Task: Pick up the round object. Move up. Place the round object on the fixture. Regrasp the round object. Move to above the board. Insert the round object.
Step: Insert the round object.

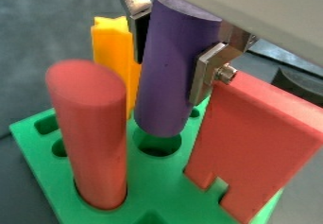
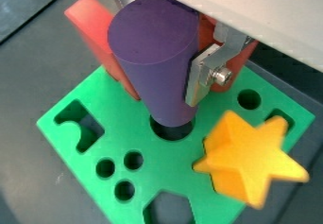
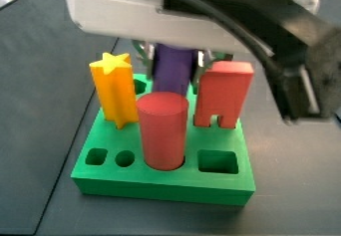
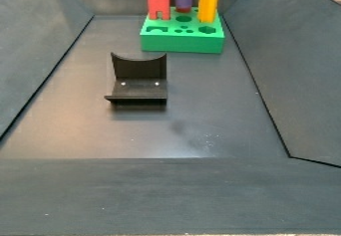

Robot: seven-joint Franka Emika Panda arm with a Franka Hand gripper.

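The round object (image 1: pixel 171 67) is a purple cylinder that stands nearly upright over the green board (image 1: pixel 44 185). Its lower end hovers just above a round hole of the board (image 2: pixel 76 157). My gripper (image 1: pixel 172 62) is shut on the round object (image 2: pixel 158 62), one silver finger (image 1: pixel 209 72) pressed on each side. In a side view the purple round object (image 3: pixel 170 69) shows between the other pegs, with my fingers visible under the camera housing. The black fixture (image 4: pixel 138 78) stands bare on the floor, well away from the board (image 4: pixel 180 39).
Standing in the board are a salmon-red cylinder (image 1: pixel 91 129), a red slotted block (image 1: pixel 252 143) and a yellow star peg (image 2: pixel 250 157), all close around the round object. Several board holes (image 2: pixel 123 166) are unfilled. Dark sloping walls (image 4: pixel 54 71) enclose the floor.
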